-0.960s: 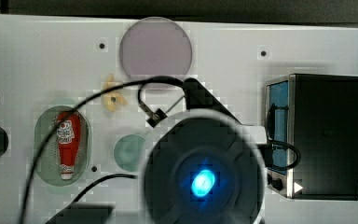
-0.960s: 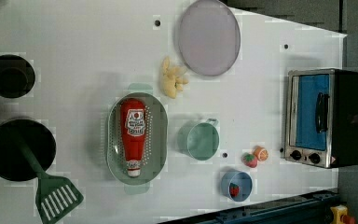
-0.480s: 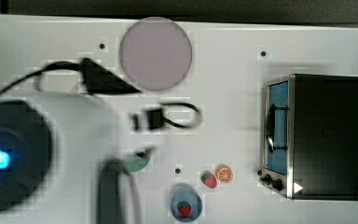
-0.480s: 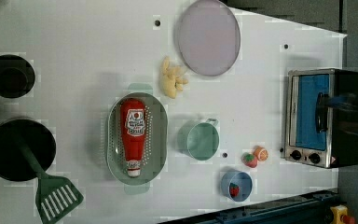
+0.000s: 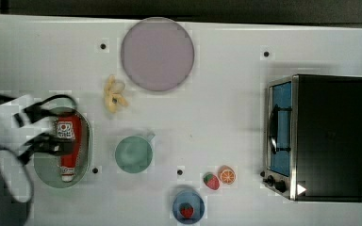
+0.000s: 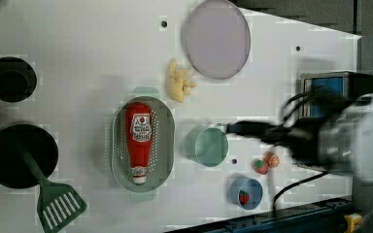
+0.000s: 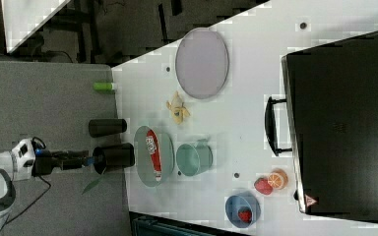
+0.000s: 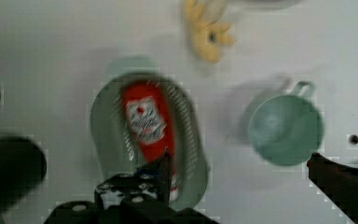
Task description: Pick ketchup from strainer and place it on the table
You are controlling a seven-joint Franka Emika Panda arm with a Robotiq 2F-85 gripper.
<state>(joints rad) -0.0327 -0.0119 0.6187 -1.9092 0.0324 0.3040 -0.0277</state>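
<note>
I have the gripper (image 8: 242, 177) spread wide with nothing between its fingers (image 8: 165, 170) — one dark finger sits over the near end of the strainer (image 8: 193, 140), the other off beside the cup (image 8: 284, 128). The ketchup (image 8: 147, 123) lies flat inside the strainer just ahead of the gripper, cap end closest to the fingers, untouched. The strainer rests on the bench (image 5: 226, 117).

From the top view I see the arm's dark cabling (image 5: 42, 127) crossing over the strainer (image 5: 85, 141) and partly covering the ketchup (image 5: 70, 146). The teal cup (image 5: 133, 154) stands just beside the strainer, on the side away from the arm. Beyond it, farther from the gripper, are a peeled banana (image 5: 114, 93) and a lilac plate (image 5: 157, 54). Well apart from the gripper sit a strawberry (image 5: 211, 181), an orange slice (image 5: 226, 175), a blue bowl (image 5: 188, 207) holding another strawberry, and a black toaster oven (image 5: 330, 136).

In the left view the arm (image 6: 349, 141) is a blur reaching in over the oven side — the ketchup (image 6: 138, 141) lies clear in the strainer (image 6: 165, 141).
</note>
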